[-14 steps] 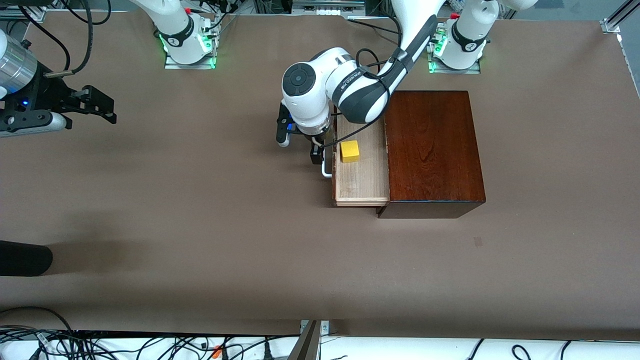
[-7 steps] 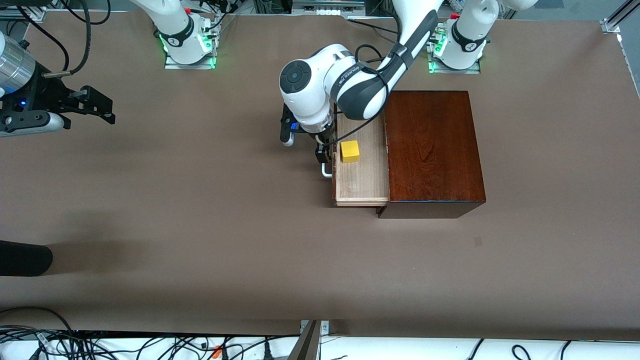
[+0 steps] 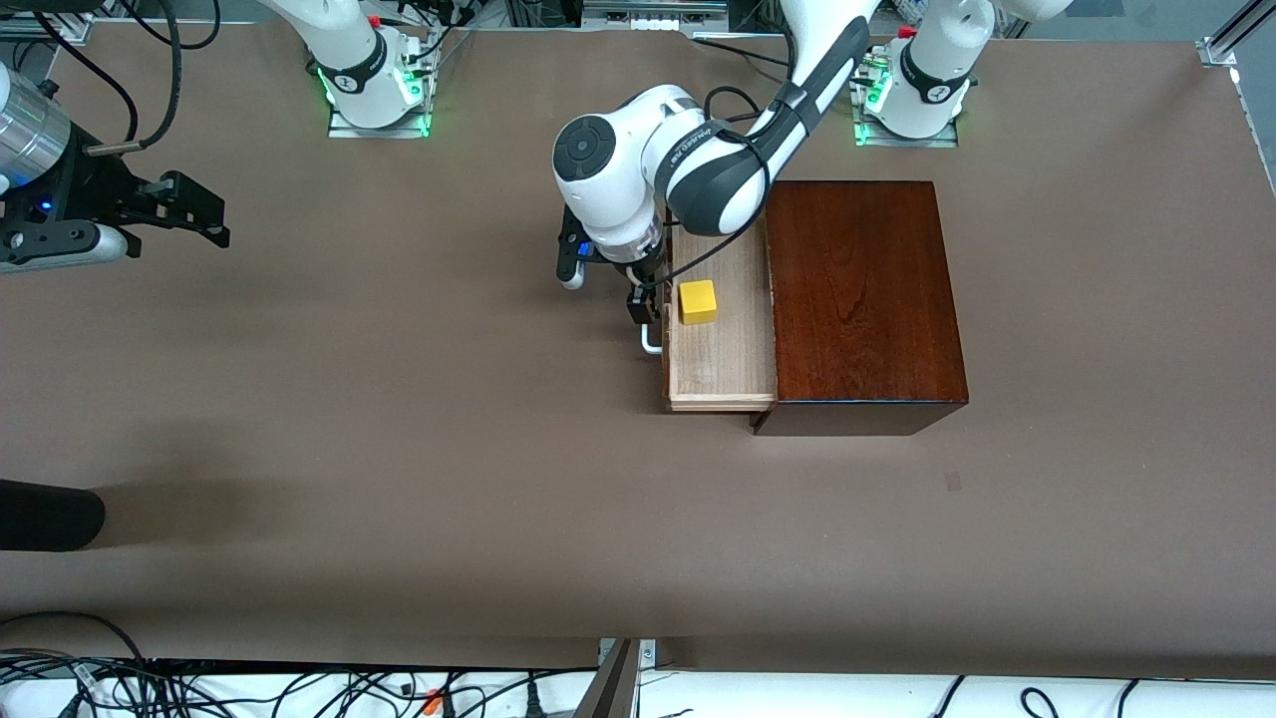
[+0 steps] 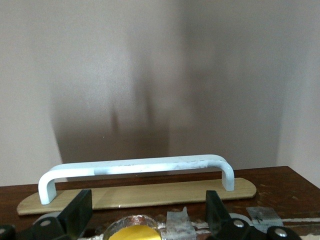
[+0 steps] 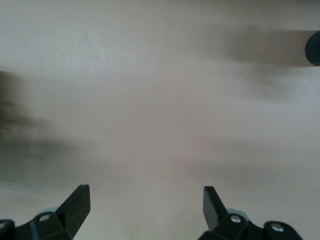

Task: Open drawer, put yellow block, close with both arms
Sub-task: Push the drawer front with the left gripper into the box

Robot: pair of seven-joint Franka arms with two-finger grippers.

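Note:
The drawer [image 3: 723, 349] stands pulled out of the dark mahogany box [image 3: 862, 299] toward the right arm's end of the table. The yellow block [image 3: 698, 301] lies in the drawer's pale tray. My left gripper [image 3: 641, 305] is at the drawer's front, by the white handle [image 3: 651, 344]. In the left wrist view the handle [image 4: 135, 167] lies just past my left gripper [image 4: 147, 200], whose black fingers [image 4: 80, 212] are open and hold nothing. My right gripper [image 3: 194, 211] hangs open and empty at the right arm's end of the table, over bare table in its wrist view [image 5: 145, 190].
A black rounded object [image 3: 45, 514] juts in at the right arm's end, nearer to the front camera. Cables [image 3: 299, 688] run along the table's near edge. The brown table [image 3: 399, 449] is bare around the box.
The left arm's wrist and elbow have shifted slightly, bringing the gripper a little closer to the drawer front. The drawer, block and right arm have not visibly moved.

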